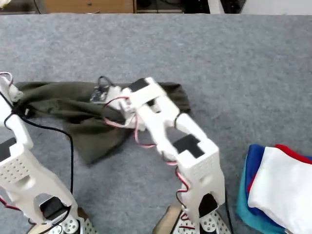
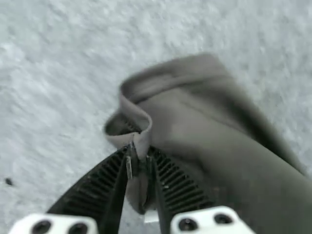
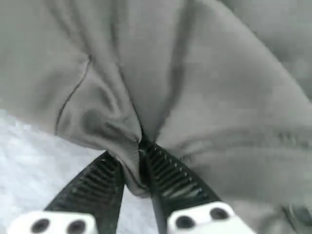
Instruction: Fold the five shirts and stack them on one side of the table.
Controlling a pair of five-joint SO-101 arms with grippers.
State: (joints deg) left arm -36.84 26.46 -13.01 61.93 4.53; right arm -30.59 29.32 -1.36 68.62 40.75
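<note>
An olive-green shirt [image 1: 73,112] lies crumpled across the left middle of the grey table. My left gripper [image 2: 139,163] is shut on a folded edge of the olive shirt [image 2: 204,126], at the shirt's left end [image 1: 22,95] in the high view. My right gripper [image 3: 139,156] is shut on a pinched fold of the olive shirt [image 3: 195,87], near its middle under the white arm [image 1: 146,105]. A stack of folded shirts [image 1: 275,187], white on top with red, blue and teal beneath, sits at the table's right front edge.
The grey carpet-like table [image 1: 219,68] stretches open behind and to the right of the olive shirt. Both arm bases [image 1: 195,195] stand at the front edge. Cables [image 1: 70,146] trail across the shirt's left part.
</note>
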